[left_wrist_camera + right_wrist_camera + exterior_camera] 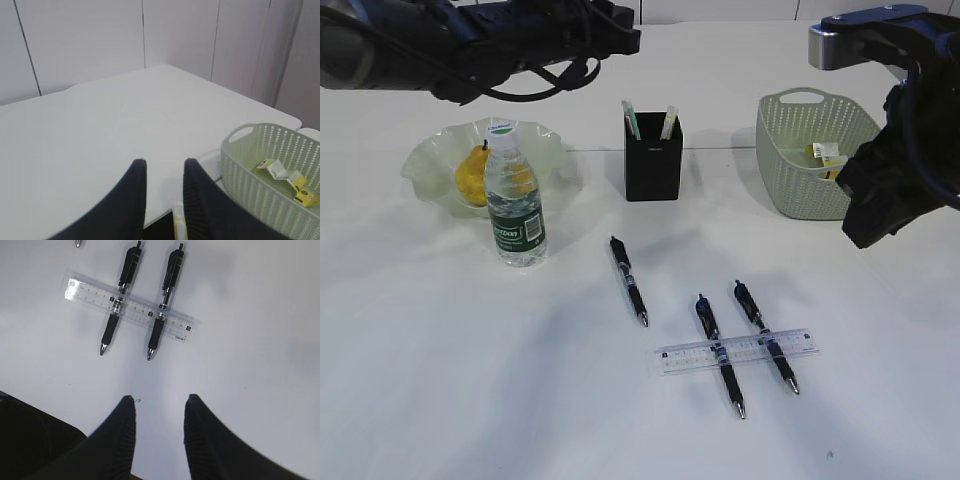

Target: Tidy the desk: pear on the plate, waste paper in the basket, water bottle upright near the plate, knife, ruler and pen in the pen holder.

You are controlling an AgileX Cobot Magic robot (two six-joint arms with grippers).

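In the right wrist view the clear ruler [129, 308] sits in the upper left of the frame across two pens, long axis slanting down to the right, with the right gripper [158, 405] parted and empty below it (the nearer arm, I'd say).
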